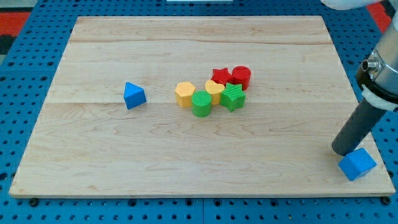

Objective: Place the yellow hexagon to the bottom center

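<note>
The yellow hexagon (185, 94) lies near the middle of the wooden board (112, 162), touching a green cylinder (201, 103) on its right. My tip (341, 152) is at the board's lower right, far right of the hexagon. It touches the top left of a blue cube (357, 163).
A cluster sits right of the hexagon: a yellow heart (215, 90), a green star (233, 96), a red star (221, 77) and a red cylinder (241, 76). A blue triangular block (134, 95) lies alone to the view's left. Blue pegboard (25, 74) surrounds the board.
</note>
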Tool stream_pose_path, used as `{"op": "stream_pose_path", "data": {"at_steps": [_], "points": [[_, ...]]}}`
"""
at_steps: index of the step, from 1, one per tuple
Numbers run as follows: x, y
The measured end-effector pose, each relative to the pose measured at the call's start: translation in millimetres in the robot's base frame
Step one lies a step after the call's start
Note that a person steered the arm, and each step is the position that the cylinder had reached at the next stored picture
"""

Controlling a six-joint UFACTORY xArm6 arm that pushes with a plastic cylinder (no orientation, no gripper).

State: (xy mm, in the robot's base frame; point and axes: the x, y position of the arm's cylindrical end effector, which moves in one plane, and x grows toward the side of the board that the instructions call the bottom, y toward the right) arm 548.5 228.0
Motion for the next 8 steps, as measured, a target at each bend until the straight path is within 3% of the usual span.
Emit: {"op": "stream_pose_path", "data": {"at_steps": [3,8], "points": [[-14,-51],[-18,-60]]}}
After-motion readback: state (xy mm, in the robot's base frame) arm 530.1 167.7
